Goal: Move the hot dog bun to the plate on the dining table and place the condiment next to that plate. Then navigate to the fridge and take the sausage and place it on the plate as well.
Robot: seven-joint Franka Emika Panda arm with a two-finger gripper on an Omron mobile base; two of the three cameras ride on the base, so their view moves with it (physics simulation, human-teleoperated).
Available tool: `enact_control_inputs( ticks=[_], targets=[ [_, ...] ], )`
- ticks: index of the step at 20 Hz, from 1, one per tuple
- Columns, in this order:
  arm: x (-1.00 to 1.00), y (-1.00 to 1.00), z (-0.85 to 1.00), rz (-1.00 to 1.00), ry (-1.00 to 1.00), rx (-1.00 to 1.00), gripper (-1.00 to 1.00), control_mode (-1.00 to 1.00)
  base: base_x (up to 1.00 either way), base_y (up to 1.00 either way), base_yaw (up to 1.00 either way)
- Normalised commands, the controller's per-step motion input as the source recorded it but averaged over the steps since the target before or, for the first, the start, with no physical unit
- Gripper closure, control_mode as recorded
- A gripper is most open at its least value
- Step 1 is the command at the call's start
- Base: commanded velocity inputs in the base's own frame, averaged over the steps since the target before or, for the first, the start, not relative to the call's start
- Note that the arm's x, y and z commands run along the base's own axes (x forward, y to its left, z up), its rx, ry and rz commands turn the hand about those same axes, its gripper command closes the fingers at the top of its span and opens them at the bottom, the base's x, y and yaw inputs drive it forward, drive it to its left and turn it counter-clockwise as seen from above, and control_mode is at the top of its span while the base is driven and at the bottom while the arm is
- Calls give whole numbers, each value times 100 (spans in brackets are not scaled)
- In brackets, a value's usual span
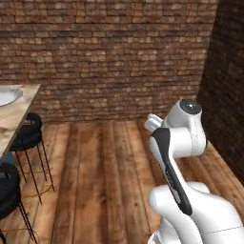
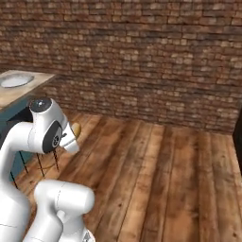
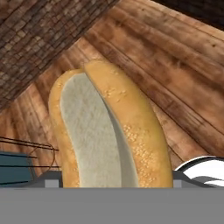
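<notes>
The first step of the task is in hand: the hot dog bun (image 3: 109, 131) is carried in the gripper (image 3: 111, 186), pinched between the jaws, its pale split side turned toward the hand camera. In the right base view the bun (image 2: 75, 129) appears as a small tan end just beyond the wrist. The dining table (image 1: 14, 114) is cut off at the far left, with two black stools (image 1: 26, 136) beside it. A round grey-rimmed dish, judged to be the plate (image 2: 15, 80), lies on the tabletop, well apart from the bun. The next move calls for bringing the base to the table before lowering the bun onto the plate. The fingertips are visible on either side of the bun; the plate is partly cropped.
</notes>
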Motion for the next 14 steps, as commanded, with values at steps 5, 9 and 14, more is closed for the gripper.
enact_control_inputs(
  ticks=[5, 9, 14],
  targets=[
    [0, 0, 0, 0, 0, 0, 100, 100, 99, -12, 55],
    [0, 0, 0, 0, 0, 0, 100, 100, 97, -17, 56],
    [0, 0, 0, 0, 0, 0, 100, 100, 85, -24, 56]
  ],
)
